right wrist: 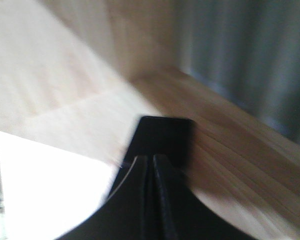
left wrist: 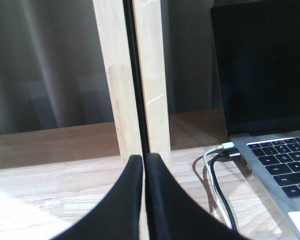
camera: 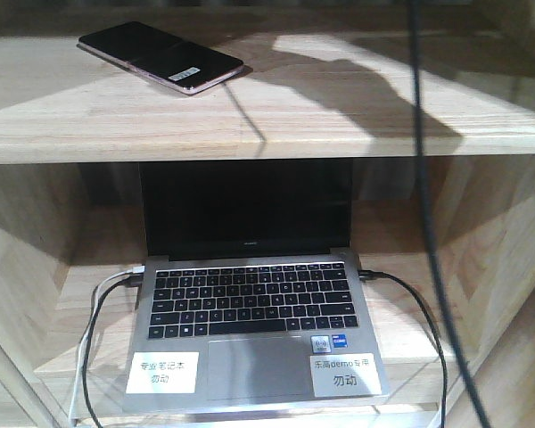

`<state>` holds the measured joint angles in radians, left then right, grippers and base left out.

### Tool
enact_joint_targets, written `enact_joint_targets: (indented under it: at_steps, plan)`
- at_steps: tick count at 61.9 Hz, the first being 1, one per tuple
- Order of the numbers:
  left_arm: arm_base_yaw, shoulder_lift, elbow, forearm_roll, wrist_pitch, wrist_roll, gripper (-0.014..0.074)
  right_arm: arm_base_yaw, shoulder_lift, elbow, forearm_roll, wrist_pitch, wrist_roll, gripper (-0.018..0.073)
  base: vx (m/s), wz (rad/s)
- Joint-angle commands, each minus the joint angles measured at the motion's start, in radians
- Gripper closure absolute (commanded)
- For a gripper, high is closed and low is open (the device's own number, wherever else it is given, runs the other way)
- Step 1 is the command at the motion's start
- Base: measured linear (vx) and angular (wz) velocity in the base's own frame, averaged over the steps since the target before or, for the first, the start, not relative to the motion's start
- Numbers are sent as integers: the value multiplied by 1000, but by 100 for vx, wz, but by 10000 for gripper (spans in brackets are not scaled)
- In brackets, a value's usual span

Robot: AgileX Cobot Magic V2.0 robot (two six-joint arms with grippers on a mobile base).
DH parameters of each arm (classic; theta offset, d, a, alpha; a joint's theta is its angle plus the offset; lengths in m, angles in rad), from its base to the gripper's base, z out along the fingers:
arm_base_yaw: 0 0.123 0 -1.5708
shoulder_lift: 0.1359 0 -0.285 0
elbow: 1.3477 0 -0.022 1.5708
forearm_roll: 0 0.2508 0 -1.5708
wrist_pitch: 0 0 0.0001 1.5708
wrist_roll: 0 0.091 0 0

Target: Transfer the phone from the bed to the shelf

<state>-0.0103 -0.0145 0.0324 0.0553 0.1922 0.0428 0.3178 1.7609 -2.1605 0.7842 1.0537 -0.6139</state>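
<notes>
Though both pressed closed, right claw (right wrist: 152,159) and left claw (left wrist: 143,159) empty.

Left hand (left wrist: 143,162): two black fingers (left wrist: 125,200), matte with a faint sheen, each broad at the base and curving up to a narrow tip; smooth faces, no screws or markings visible. Only a thin dark seam shows between them.

Right hand (right wrist: 153,159): same black curved fingers (right wrist: 132,200), same flared-base shape, blurred in its wrist view; surface detail cannot be made out. A hairline seam divides the pair.
</notes>
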Motion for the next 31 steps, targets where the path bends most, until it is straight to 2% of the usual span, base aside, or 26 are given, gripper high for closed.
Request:
enact_joint_targets:
  at_steps: [1,9,20,25,31]
  plan:
    - [-2,-9,-26,-5,-74,-4,596,2,-74,-24,-78,-68,64,564,0,0]
    - [-2,-9,-26,-5,-74,-4,596,2,-103,-24,-173,-86,116,564,0,0]
    - [-2,-9,-26,-5,-74,-4,596,3,-127,-21,-192,-122,126,564,0,0]
    - [-2,-9,-26,-5,-74,-4,596,25,-153,39,-223,-197,126,564,0,0]
    - [-2,-9,-26,-5,-74,-4,596,62,-214,210,-279,-353,126,564,0,0]
